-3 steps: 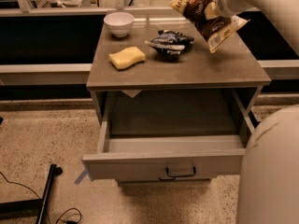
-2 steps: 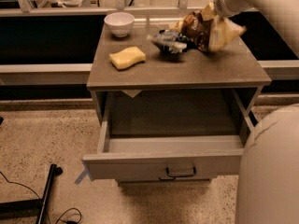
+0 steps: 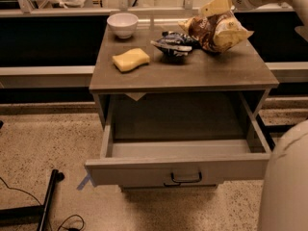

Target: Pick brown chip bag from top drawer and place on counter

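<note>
The brown chip bag lies on the counter at its back right, crinkled, with pale yellow ends. My gripper hangs just above the bag's top edge on the white arm that comes in from the upper right. It looks open, and the bag rests on the counter by its own weight. The top drawer is pulled fully out below the counter, with its dark bar handle at the centre of the front. Its inside shows nothing in it.
A small dark blue-and-white bag lies right beside the brown bag on its left. A yellow sponge and a white bowl sit on the counter's left half. The robot's white body fills the lower right. Cables lie on the floor at the lower left.
The gripper carried the brown chip bag down from above the counter's back right corner and set it on the surface. The gripper now stands slightly higher, above the bag.
</note>
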`<move>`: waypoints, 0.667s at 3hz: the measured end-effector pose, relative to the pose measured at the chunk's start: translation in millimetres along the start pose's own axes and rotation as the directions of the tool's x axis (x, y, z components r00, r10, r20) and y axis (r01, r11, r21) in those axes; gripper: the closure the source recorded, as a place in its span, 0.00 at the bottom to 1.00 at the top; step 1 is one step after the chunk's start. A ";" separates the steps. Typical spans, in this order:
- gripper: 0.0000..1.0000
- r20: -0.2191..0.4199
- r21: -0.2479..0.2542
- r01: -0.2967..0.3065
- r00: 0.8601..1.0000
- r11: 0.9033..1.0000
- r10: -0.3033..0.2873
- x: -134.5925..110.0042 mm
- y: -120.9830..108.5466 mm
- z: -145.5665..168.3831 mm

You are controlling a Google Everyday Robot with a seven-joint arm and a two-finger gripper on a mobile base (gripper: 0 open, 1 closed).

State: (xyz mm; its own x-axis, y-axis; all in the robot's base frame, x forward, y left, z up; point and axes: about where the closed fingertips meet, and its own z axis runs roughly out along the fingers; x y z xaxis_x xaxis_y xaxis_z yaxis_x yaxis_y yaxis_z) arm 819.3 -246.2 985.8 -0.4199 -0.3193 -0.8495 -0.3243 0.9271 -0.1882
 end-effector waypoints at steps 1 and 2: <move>0.00 0.089 -0.010 -0.031 0.996 0.999 0.032 -14.2 -28.4 -34.6; 0.00 0.098 -0.008 -0.036 0.994 0.999 0.037 -15.6 -33.1 -39.8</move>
